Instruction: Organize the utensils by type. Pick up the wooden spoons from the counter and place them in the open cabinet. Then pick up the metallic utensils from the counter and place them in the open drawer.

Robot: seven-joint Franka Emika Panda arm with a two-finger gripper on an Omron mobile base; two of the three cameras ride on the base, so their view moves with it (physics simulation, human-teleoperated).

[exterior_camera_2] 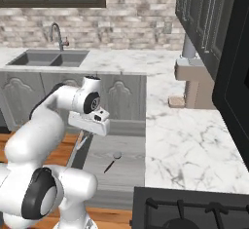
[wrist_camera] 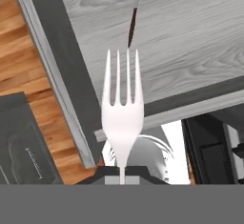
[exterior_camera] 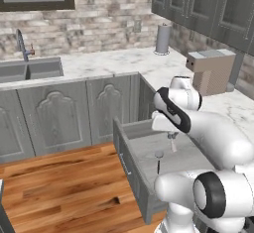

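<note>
1. The gripper (exterior_camera: 172, 139) hangs over the open drawer (exterior_camera: 130, 163), its fingers clamped on the handle of a white fork (wrist_camera: 121, 118), tines pointing away from the hand toward the drawer floor.
2. Inside the drawer, a spoon (exterior_camera_2: 112, 162) with a round grey bowl and dark slim handle lies flat on the grey wood-grain bottom, just beyond the fork's tines in the hand view.
3. The drawer juts out from the marble counter (exterior_camera_2: 192, 143) over the wooden floor (exterior_camera: 59, 187).
4. Behind, a sink (exterior_camera_2: 48, 58) with a faucet (exterior_camera: 22, 44) sits in the adjoining marble counter, near a paper towel roll (exterior_camera: 162, 38).
</note>
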